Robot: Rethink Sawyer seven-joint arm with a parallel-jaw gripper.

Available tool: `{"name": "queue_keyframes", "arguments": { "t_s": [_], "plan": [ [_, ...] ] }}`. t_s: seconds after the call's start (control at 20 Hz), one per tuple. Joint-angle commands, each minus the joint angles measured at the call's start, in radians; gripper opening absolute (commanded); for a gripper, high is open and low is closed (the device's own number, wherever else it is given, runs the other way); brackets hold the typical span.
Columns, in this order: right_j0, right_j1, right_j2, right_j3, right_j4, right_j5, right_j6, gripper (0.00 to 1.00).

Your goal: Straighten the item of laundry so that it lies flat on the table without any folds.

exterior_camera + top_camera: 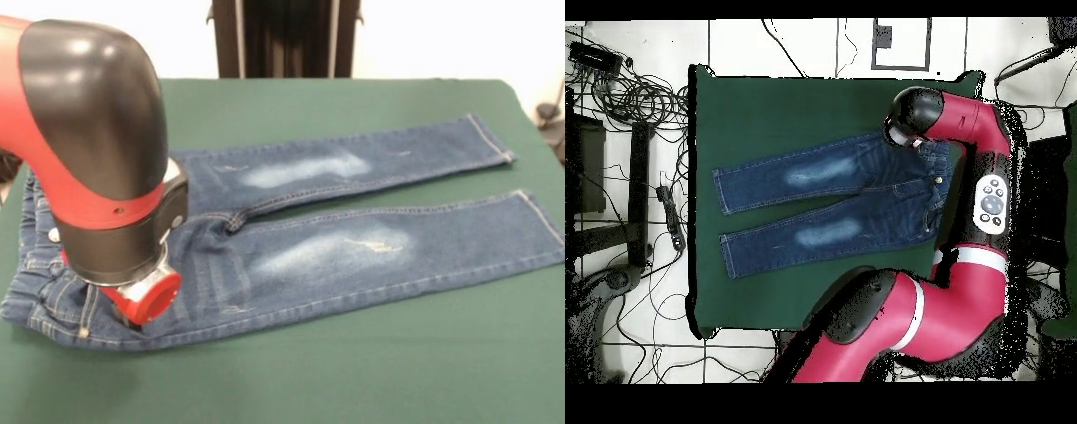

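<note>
Lying spread across the middle of the green table [371,380], the jeans [353,247] have their waistband at the left of the front view and both legs running to the right, hems near the table's right edge. The two legs are side by side and slightly apart, each with a pale faded patch on the thigh. The waistband end looks bunched and rumpled, while the legs lie mostly flat.

The red and black arm [88,141] fills the upper left of the front view, and its bulky wrist covers much of the waistband. A red tip of the gripper [141,299] sits low over the denim at the lower left; it is closed, but whether it is holding cloth cannot be told, since the arm's body hides it.

In the overhead view the arm [965,250] curves along the right side of the table [765,100], its black wrist over the waistband of the jeans [825,205]. Cables [635,100] lie tangled on the tiled floor at the left.
</note>
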Motion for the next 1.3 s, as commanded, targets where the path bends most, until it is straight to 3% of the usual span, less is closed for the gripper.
{"name": "queue_keyframes", "arguments": {
  "t_s": [0.05, 0.25, 0.55, 0.95, 1.3],
  "plan": [
    [0.004, 0.035, 0.15, -0.191, -0.067, 0.066, -0.434, 0.0],
    [0.0, 0.037, 0.155, -0.184, -0.057, 0.07, -0.432, 0.0],
    [-0.012, -0.083, 0.08, 0.073, 0.018, -0.038, -0.324, 0.0],
    [-0.023, -0.167, 0.073, 0.229, 0.033, -0.096, -0.261, 0.0],
    [-0.052, -0.325, 0.034, 0.483, 0.043, -0.145, -0.199, 0.0]
  ]
}}
